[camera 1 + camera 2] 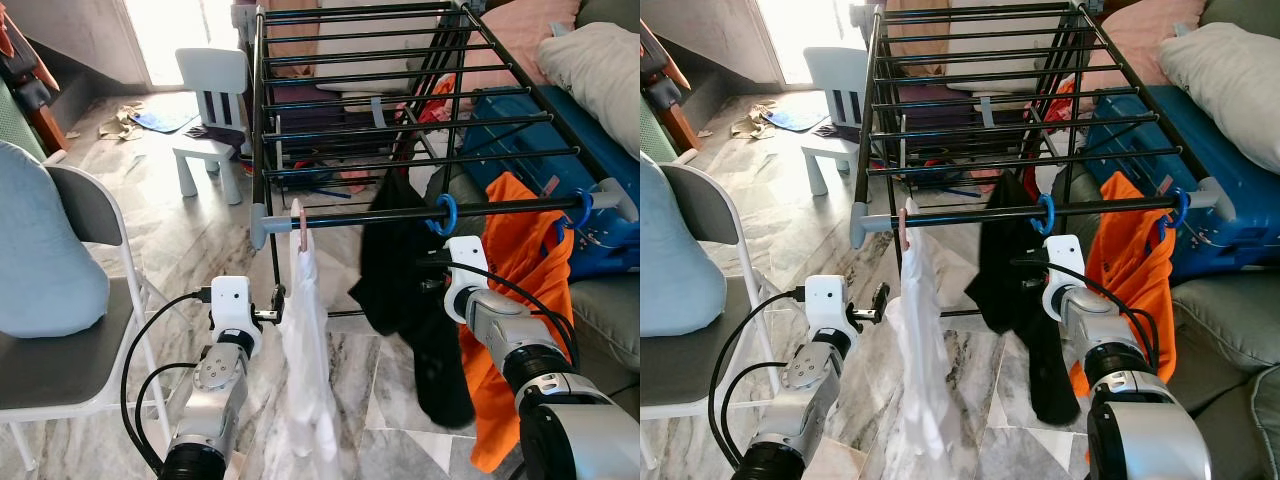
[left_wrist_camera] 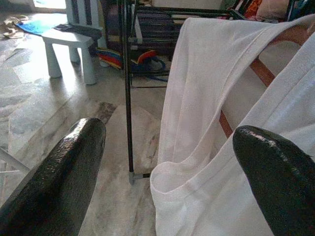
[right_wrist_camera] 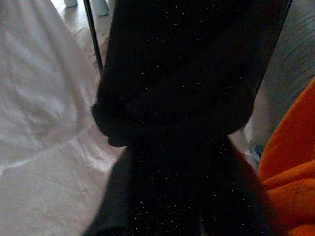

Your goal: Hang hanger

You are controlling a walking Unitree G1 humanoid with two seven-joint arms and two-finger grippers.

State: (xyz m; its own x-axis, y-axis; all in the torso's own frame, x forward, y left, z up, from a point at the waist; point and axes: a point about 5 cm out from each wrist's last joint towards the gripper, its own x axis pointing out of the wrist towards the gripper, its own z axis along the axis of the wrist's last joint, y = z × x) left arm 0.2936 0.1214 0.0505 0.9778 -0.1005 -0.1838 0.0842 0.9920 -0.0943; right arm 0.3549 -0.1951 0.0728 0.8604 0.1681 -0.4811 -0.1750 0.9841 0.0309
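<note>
Hanger (image 1: 302,225), pink, with a white garment (image 1: 308,340) draped on it, sits at centre frame in the left eye view, its hook over the front bar of a black drying rack (image 1: 400,130). Further right on the same bar hang a black garment (image 1: 415,300) on a blue hook and an orange garment (image 1: 520,290) on another blue hook.

The left tool (image 2: 167,162) is at lower left of centre, just beside the white cloth. In the left wrist view its two black fingers (image 2: 59,177) stand wide apart with nothing between them; the cloth and a strip of hanger arm lie ahead. The right tool (image 1: 440,275) sits against the black garment right of centre; whether it is open or closed cannot be told.

Judging by looks, the hanger is light and rigid, while the cloth is soft, limp and likely to slide. The firmest hold would be on the stiff hanger arm or neck, not the fabric alone.
</note>
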